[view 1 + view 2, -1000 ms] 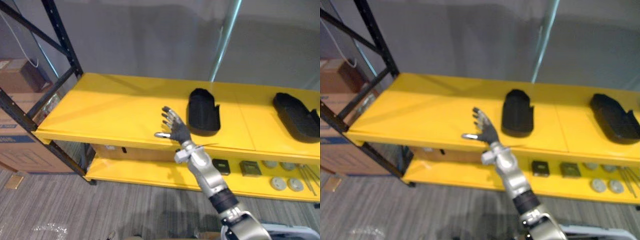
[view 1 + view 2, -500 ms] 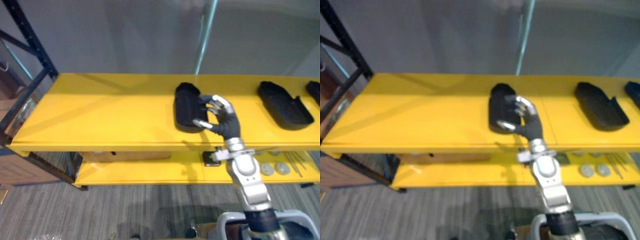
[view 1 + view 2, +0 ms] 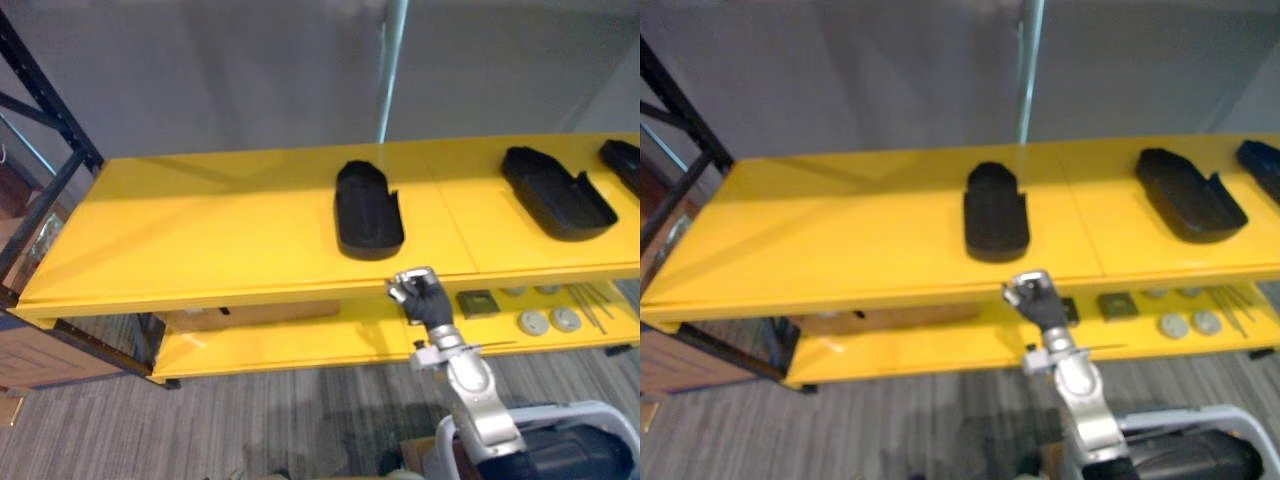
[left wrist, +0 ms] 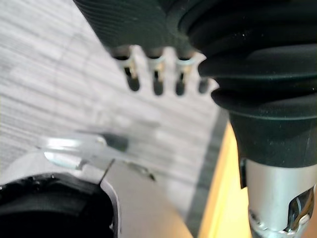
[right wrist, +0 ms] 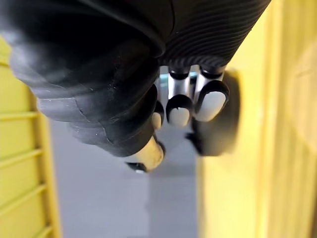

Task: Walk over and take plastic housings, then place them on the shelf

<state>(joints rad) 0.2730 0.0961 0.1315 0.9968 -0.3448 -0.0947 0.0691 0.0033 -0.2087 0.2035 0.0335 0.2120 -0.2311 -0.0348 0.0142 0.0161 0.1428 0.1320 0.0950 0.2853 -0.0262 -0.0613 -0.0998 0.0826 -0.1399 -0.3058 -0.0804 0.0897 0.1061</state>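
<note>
Housing (image 3: 368, 210) on shelf (image 3: 200, 240); right hand (image 3: 422, 298) curled, empty, before shelf edge.

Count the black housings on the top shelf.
3. The middle housing lies midway along the top shelf, the right housing further right, the edge housing cut at the view's right edge; more may lie beyond.

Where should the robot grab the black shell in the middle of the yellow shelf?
Probably the near end of the black shell, pinching its raised side walls, coming from the front edge of the shelf. It lies lengthwise, hollow side up, nearest the right hand.
</note>
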